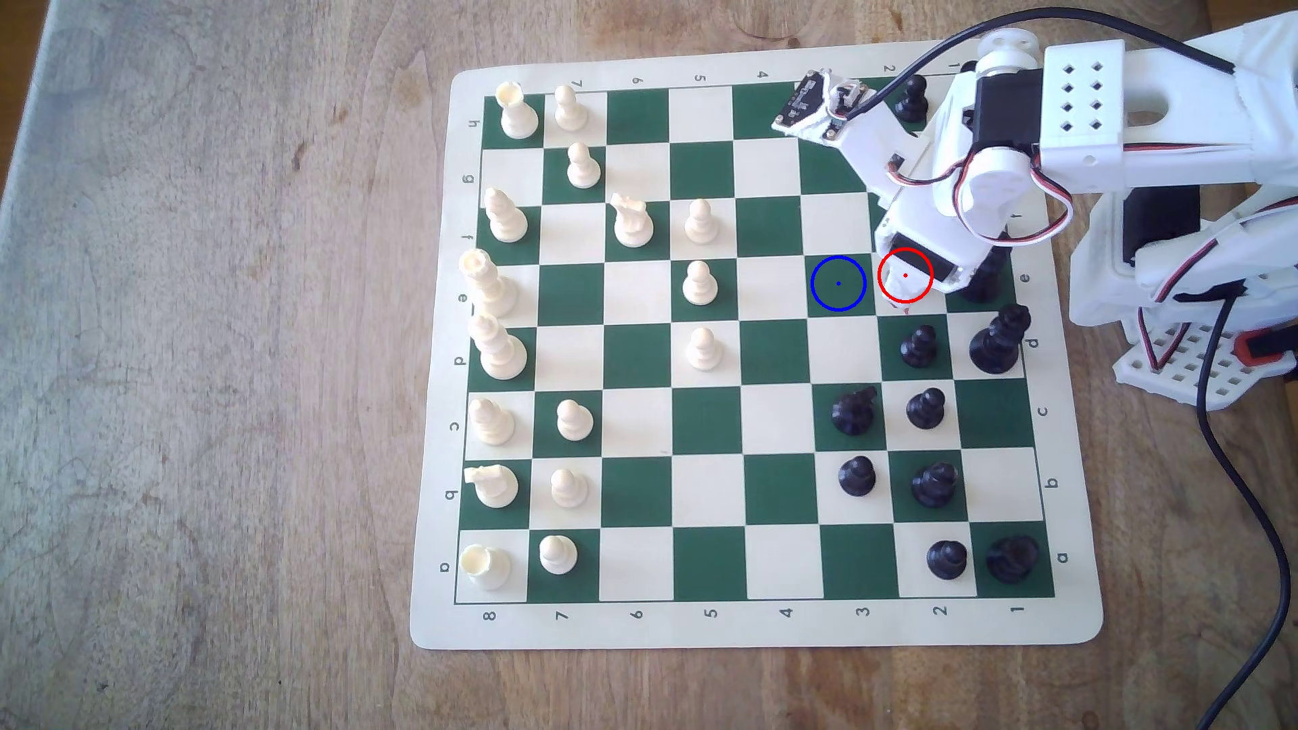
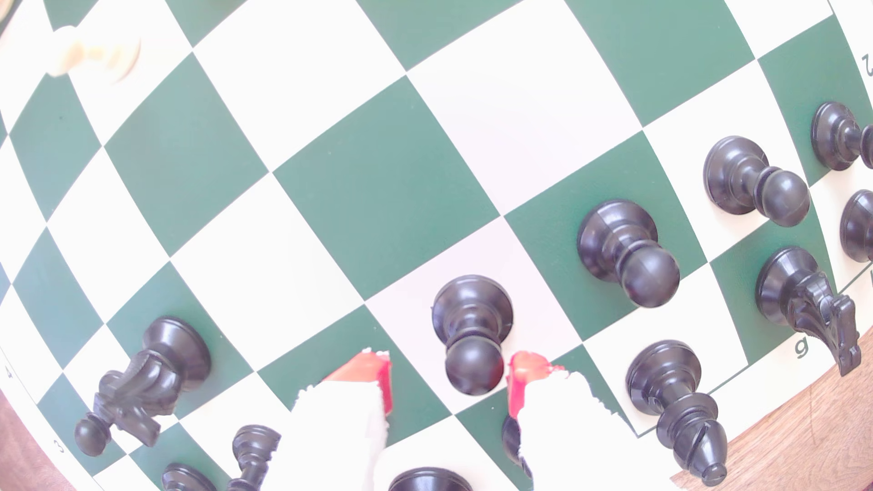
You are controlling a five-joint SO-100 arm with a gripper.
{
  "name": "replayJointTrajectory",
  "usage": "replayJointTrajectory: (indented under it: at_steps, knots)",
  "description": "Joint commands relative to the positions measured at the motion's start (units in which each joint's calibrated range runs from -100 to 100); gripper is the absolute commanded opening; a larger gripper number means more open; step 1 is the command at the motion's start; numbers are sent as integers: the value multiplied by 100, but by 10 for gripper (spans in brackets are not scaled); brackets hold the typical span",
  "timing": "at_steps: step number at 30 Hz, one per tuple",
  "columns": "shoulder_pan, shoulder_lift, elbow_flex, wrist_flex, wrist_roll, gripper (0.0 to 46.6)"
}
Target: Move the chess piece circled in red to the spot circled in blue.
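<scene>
Black pawn (image 2: 472,330) upright on cream square, beside ringed green square (image 1: 838,283) | end effector (image 2: 449,377) spread, tips flanking its head, untouched | light, hard, slick plastic; pinch under the ball.

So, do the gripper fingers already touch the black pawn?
Apart. The wrist view shows cream board between each red fingertip and the black pawn; the gripper is open.
</scene>
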Motion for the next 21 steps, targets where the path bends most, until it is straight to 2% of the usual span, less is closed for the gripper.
replayJointTrajectory:
  at_steps: [1,14,18,19,21]
  knots:
    - [46,98,-11,-189,5,136]
    - [62,242,7,-419,-5,115]
    - [70,242,7,-443,-5,50]
    - [77,234,7,-460,-5,6]
    - [77,234,7,-460,-5,3]
